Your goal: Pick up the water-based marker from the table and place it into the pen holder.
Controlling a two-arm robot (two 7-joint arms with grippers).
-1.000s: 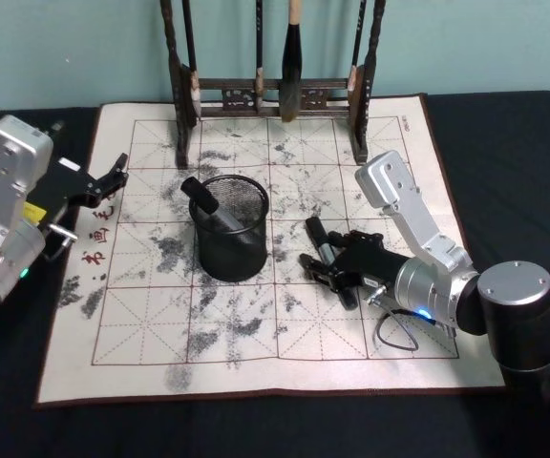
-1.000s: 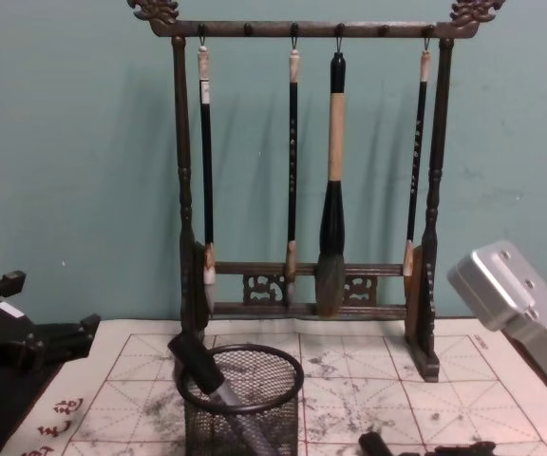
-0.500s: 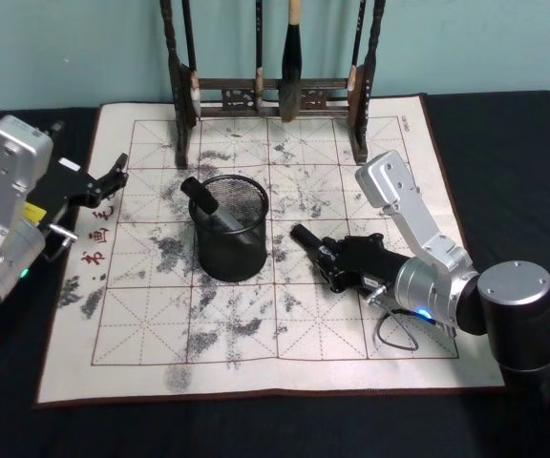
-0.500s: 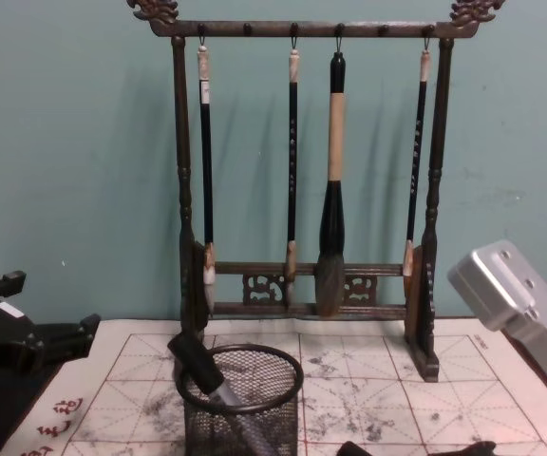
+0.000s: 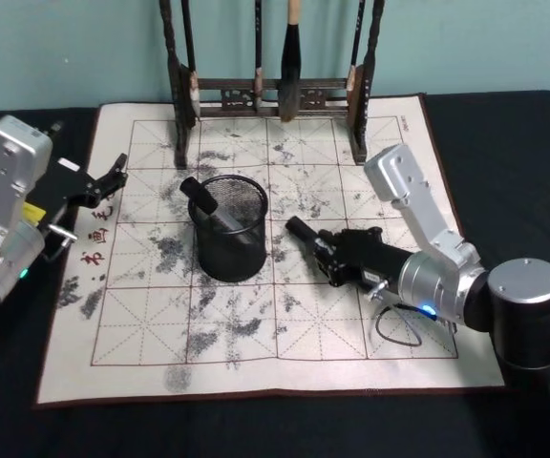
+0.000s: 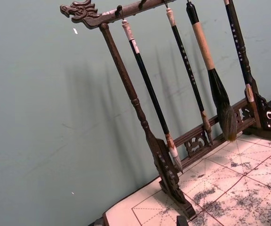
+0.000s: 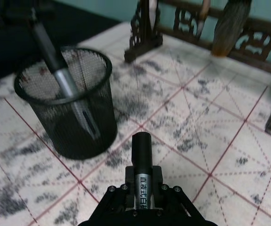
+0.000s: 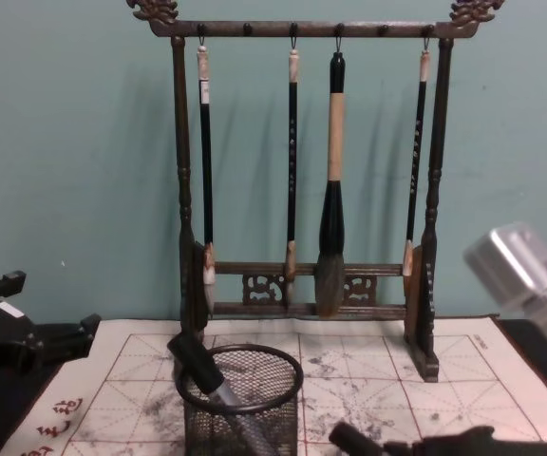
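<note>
The pen holder (image 5: 229,234) is a black mesh cup standing mid-mat, and a black-capped grey marker (image 5: 201,197) leans inside it. My right gripper (image 5: 327,254) is shut on the water-based marker (image 5: 301,231), a black-capped pen with a printed grey barrel. It holds the pen just above the mat, right of the cup, cap pointing toward it. In the right wrist view the marker (image 7: 141,153) sticks out from the gripper (image 7: 141,195) toward the pen holder (image 7: 72,106). The chest view shows the holder (image 8: 242,399) and the held marker (image 8: 349,440). My left gripper (image 5: 115,176) rests open at the mat's left edge.
A tall dark wooden brush rack (image 5: 275,93) with several hanging brushes stands at the mat's far edge, behind the cup. The ink-stained grid mat (image 5: 160,324) covers a black tablecloth. A thin cable loop (image 5: 396,329) lies beside my right arm.
My right gripper has taken the marker off the mat and carried it left toward the pen holder, with the cap now nearer the cup. The left arm has not moved.
</note>
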